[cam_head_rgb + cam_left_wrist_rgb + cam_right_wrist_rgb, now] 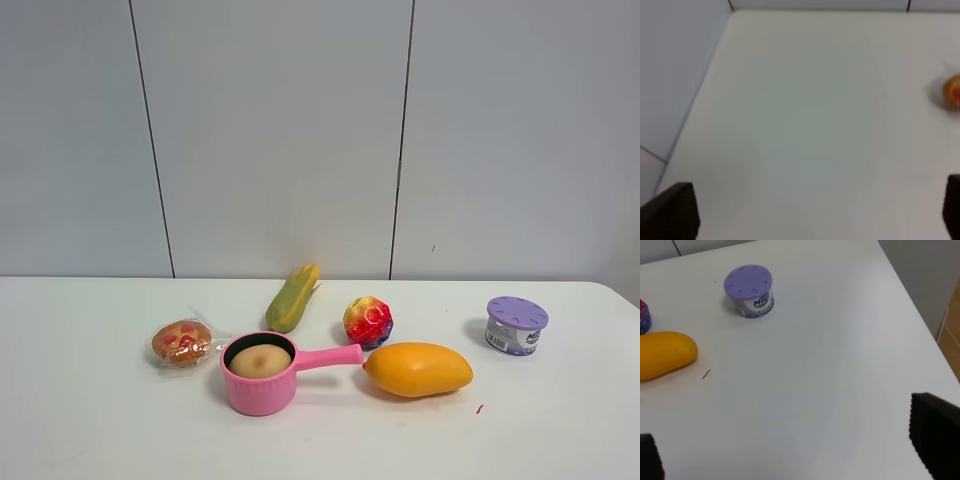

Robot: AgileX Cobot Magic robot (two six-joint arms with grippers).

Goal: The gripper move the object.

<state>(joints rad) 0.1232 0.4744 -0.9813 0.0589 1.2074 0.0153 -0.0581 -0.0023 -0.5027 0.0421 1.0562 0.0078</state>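
Potato (260,360) inside pink pot (252,394), pincers elsewhere, apart.

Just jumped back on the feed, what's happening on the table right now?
Nothing is being handled at the moment. The potato sits inside the pink saucepan, with the mango just off the end of its handle. Neither arm shows in the high view. The left gripper and right gripper are both open over bare table, holding nothing, well clear of the pan.
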